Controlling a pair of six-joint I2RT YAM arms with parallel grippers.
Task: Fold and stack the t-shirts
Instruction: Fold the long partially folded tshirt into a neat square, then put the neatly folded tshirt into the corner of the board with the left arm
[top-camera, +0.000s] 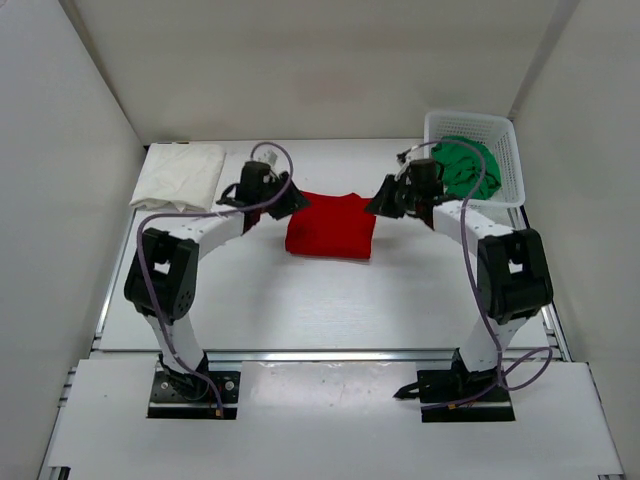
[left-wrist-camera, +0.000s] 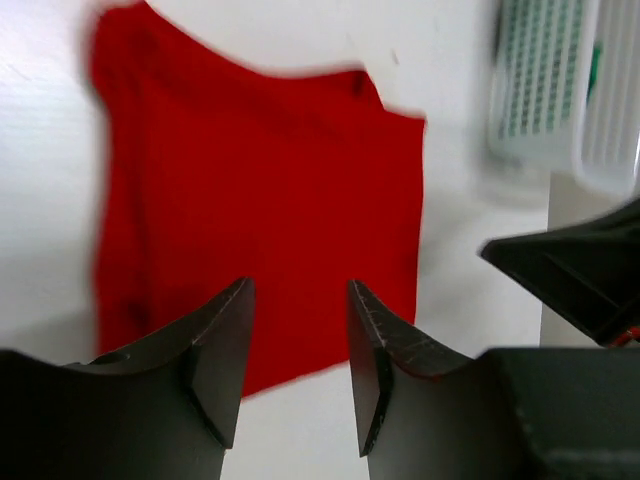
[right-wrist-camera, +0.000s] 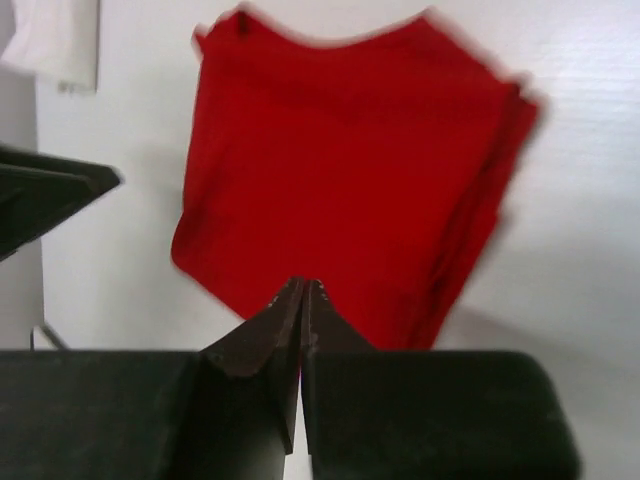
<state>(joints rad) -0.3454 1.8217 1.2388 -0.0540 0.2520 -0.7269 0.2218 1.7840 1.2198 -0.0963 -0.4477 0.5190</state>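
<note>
A folded bright red t-shirt (top-camera: 330, 228) lies flat on the table between my two grippers. My left gripper (top-camera: 294, 203) hovers at its left edge; in the left wrist view this gripper (left-wrist-camera: 300, 290) is open above the red cloth (left-wrist-camera: 260, 190), with nothing between its fingers. My right gripper (top-camera: 381, 206) hangs at the shirt's right edge. In its wrist view it (right-wrist-camera: 303, 286) is shut above the red cloth (right-wrist-camera: 340, 170) with nothing in it. A folded cream-white t-shirt (top-camera: 180, 175) lies at the back left. The green t-shirt (top-camera: 465, 167) sits bunched in the basket.
The white mesh basket (top-camera: 507, 150) stands at the back right, also seen in the left wrist view (left-wrist-camera: 545, 80). White walls close in the table on three sides. Bare tabletop (top-camera: 330, 300) stretches in front of the red shirt.
</note>
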